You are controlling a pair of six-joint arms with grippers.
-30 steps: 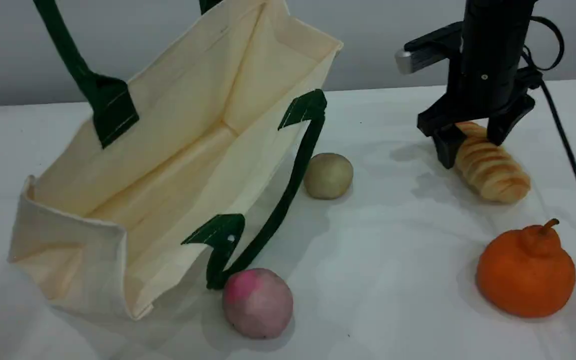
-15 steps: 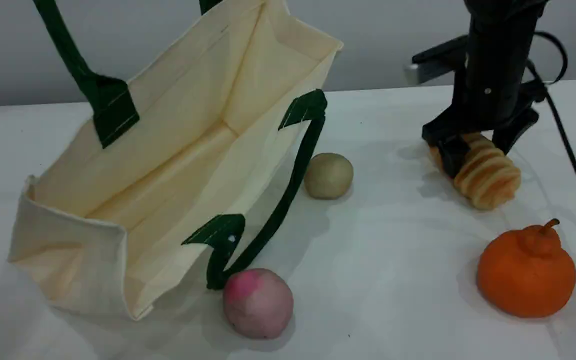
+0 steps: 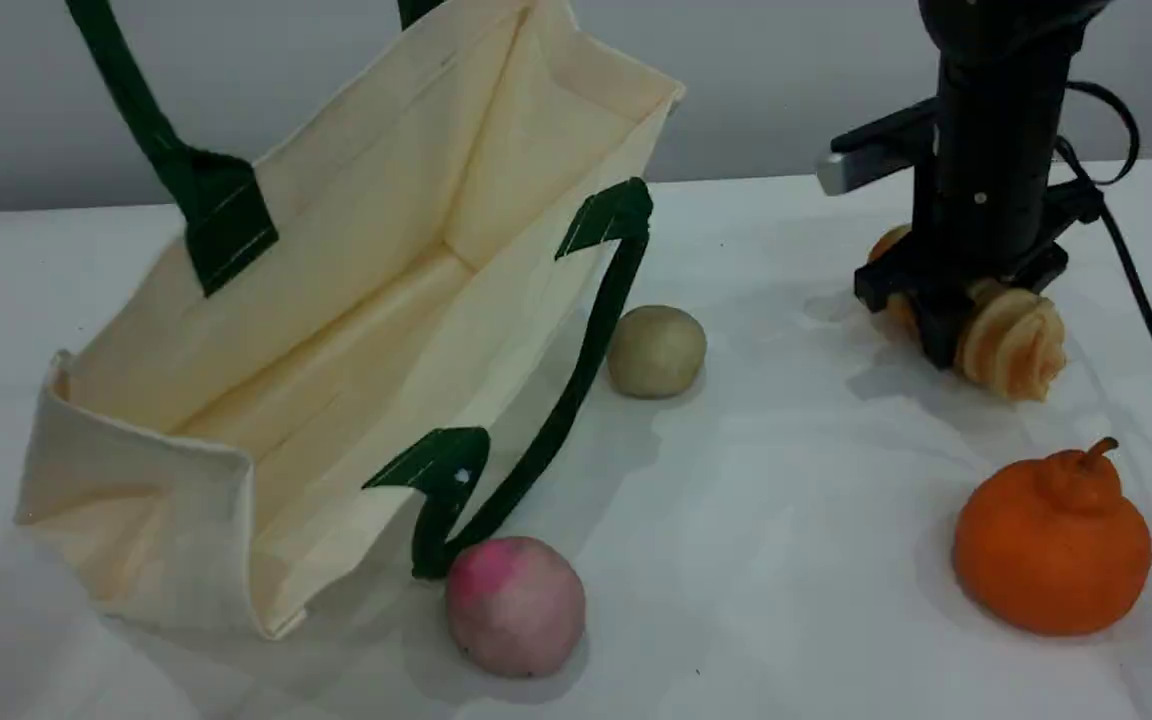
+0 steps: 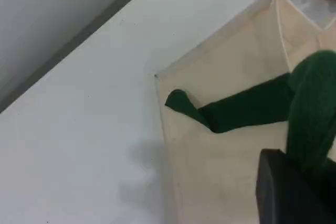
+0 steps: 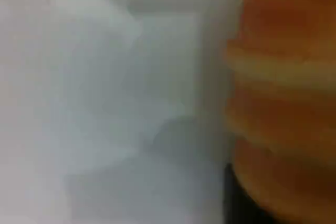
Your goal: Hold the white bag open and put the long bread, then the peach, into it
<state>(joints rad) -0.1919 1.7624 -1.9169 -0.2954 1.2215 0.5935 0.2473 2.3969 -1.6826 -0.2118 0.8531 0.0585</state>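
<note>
Right hand [image 3: 971, 330] clamps the long bread [image 3: 1011, 345] across its middle, on the table [image 3: 786, 520] well right of the white bag [image 3: 336, 330]. Left hand [image 4: 294, 192] grips the bag's green handle [image 4: 310, 114], holding it open. Risk: the squashed loaf may twist free when lifted. The peach [image 3: 516, 605] lies just beside the bag; a beige ball [image 3: 656, 350] sits between bag and bread, an orange fruit [image 3: 1051, 545] farther right.

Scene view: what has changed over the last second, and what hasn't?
The right gripper came down over the bread and its jaws closed on it, squeezing it and turning it from its earlier slant. The bag, peach, beige ball and orange fruit stayed put.
</note>
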